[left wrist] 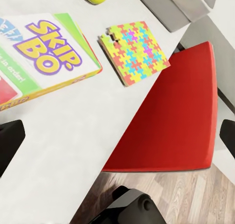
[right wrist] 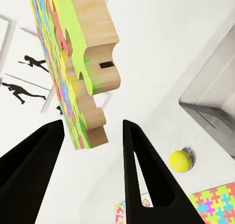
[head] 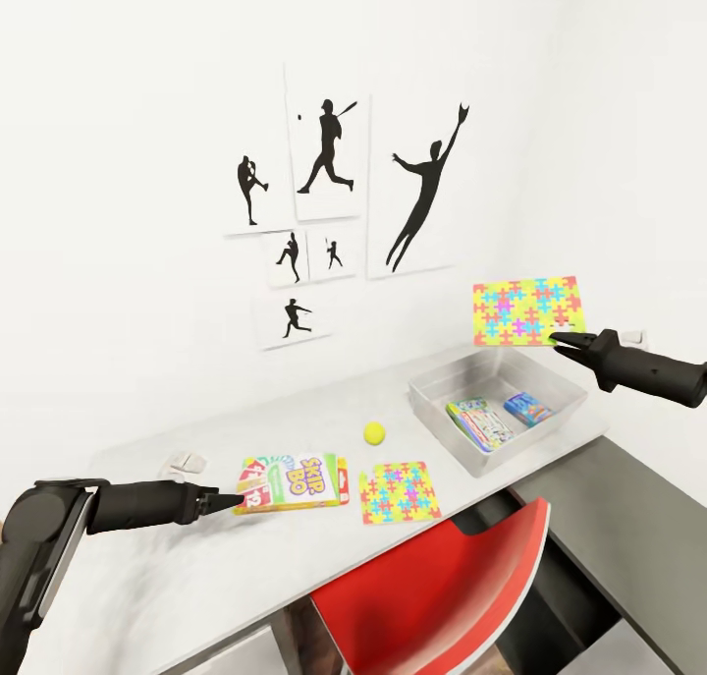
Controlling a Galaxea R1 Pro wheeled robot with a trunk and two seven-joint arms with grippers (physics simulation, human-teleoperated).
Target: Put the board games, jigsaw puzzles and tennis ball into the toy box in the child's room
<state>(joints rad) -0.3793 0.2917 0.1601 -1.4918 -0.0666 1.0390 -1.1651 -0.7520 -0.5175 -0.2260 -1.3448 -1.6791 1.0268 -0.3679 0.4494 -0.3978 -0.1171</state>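
One jigsaw puzzle is hanging in the air above the toy box, standing on edge with its patterned face toward the head camera. The right gripper is holding it by its lower right edge. In the right wrist view the puzzle's wooden-looking edge is sitting between and beyond the two black fingers, which are spread apart, so the jaws are standing partly open and holding it.

Inside the toy box a green board game and a smaller blue one are lying side by side. On the light-grey table, left of the box, the tennis ball is resting. Nearer the front edge the second puzzle is lying flat, with the SKIP-BO game just beside it. The left gripper is pointing at that game's left end; whether its jaws are wide or narrow I cannot tell.

A red chair is standing under the table's front edge. Baseball silhouette posters are hanging on the white wall.
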